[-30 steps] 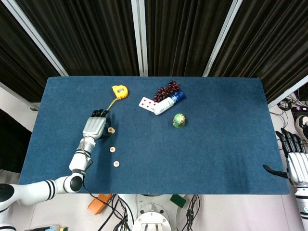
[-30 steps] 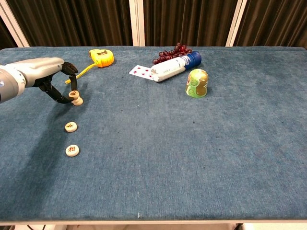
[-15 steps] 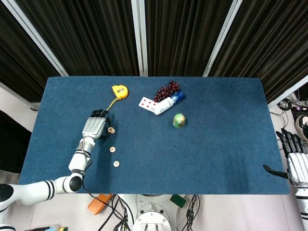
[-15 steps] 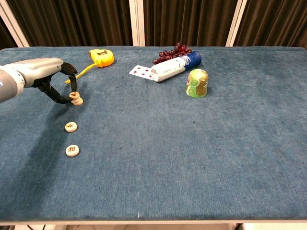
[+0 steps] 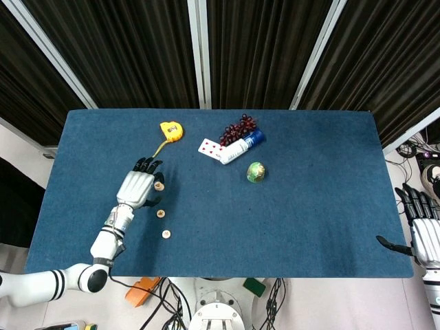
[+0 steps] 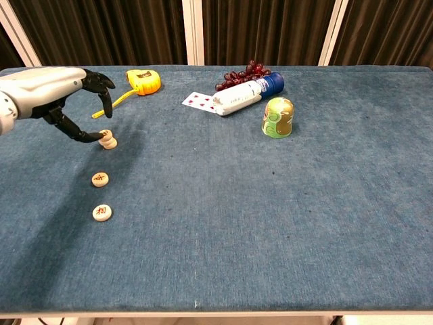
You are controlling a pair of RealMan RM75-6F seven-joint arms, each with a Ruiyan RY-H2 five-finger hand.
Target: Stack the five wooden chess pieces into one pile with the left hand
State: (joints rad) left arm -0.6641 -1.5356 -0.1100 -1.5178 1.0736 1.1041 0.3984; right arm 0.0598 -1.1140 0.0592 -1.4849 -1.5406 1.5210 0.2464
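**Left hand lifted off the little stack**

Moved since a second ago: silver-and-black left hand (image 5: 137, 185), raised, fingers spread wider, no longer curled round the small stack of round wooden chess pieces (image 5: 159, 185).

Head view: stack just beside the fingertips. Two single round wooden chess pieces, (image 5: 160, 213) and (image 5: 166, 234), lying apart on the blue cloth table (image 5: 309, 206). Right hand (image 5: 423, 234) off the table's edge, fingers apart, holding nothing.

Chest view: left hand (image 6: 57, 91) hovering open, thumb tip right at the stack (image 6: 107, 139); can't tell whether touching. Yellow tape measure (image 6: 144, 80) behind.
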